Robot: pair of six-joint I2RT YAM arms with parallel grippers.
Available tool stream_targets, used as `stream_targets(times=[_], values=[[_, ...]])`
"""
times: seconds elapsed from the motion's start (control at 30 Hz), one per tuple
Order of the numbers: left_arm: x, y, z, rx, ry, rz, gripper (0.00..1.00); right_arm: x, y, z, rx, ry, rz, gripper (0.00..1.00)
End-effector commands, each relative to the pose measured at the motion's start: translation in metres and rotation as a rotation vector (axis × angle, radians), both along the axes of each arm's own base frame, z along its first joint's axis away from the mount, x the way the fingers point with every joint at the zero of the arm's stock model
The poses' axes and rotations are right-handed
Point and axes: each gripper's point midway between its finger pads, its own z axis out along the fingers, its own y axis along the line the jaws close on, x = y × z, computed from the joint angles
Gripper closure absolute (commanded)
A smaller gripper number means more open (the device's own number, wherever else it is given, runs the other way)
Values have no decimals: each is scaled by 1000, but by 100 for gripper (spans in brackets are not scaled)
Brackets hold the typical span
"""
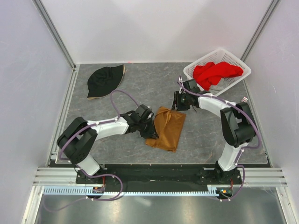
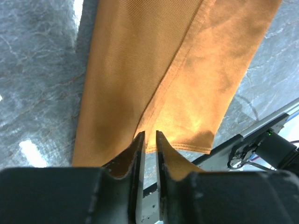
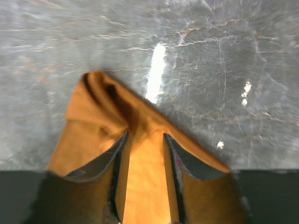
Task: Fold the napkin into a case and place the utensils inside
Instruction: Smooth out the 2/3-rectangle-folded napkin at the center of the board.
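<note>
The orange-brown napkin (image 1: 167, 130) lies doubled into a rough oblong at the middle of the grey table. My left gripper (image 1: 152, 133) is at its near left edge. In the left wrist view the jaws are almost together at the cloth's hem, and a raised fold of napkin (image 2: 140, 70) runs into the left gripper (image 2: 150, 135). My right gripper (image 1: 177, 106) is over the far right corner. In the right wrist view that gripper (image 3: 145, 135) stands open, with napkin (image 3: 103, 112) lying between and around its fingers and bunched ahead of them. The utensils are mostly out of view, with only some tips showing at the table's right edge, by the right arm.
A black hat (image 1: 105, 80) lies at the back left. A white basket (image 1: 219, 50) at the back right holds a red cloth (image 1: 215, 72), close behind the right arm. White walls and a metal rail (image 1: 63, 116) bound the table.
</note>
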Motion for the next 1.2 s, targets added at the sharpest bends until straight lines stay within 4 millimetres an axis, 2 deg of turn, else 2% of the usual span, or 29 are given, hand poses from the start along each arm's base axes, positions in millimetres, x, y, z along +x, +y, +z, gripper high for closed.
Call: stream_targets(times=[0.0, 0.07, 0.2, 0.33, 0.6, 0.7, 0.73, 0.8, 0.83, 0.87, 0.93, 1.03, 1.17], values=[[3, -7, 29, -69, -87, -22, 69, -1, 0, 39, 32, -85, -1, 55], [-1, -6, 29, -63, -87, -33, 63, -8, 2, 40, 50, -73, 15, 52], [-5, -3, 21, -33, -75, -38, 64, -15, 10, 33, 95, -48, 48, 48], [-6, -1, 15, -18, -61, -30, 69, -15, 16, 24, 119, -37, 58, 47], [-7, -4, 19, -15, -76, -41, 62, -9, 24, 2, 140, -5, 69, 49], [-6, -4, 21, -13, -80, -42, 62, -7, 26, 0, 144, -1, 67, 58], [-6, -3, 21, -9, -81, -43, 62, -6, 26, 0, 145, -2, 69, 71], [-4, -4, 25, -10, -93, -41, 62, -2, 27, 7, 145, -20, 68, 80], [-4, -3, 25, -7, -93, -41, 62, 0, 27, 10, 144, -31, 69, 90], [-4, -3, 25, -6, -95, -44, 62, 4, 26, 14, 142, -45, 67, 94], [-3, -5, 25, -3, -94, -46, 62, 8, 25, 19, 130, -62, 59, 100], [0, -9, 23, -1, -88, -51, 65, 16, 26, 18, 121, -66, 54, 100], [5, -14, 20, 10, -87, -52, 66, 18, 27, 1, 111, -34, 54, 100]])
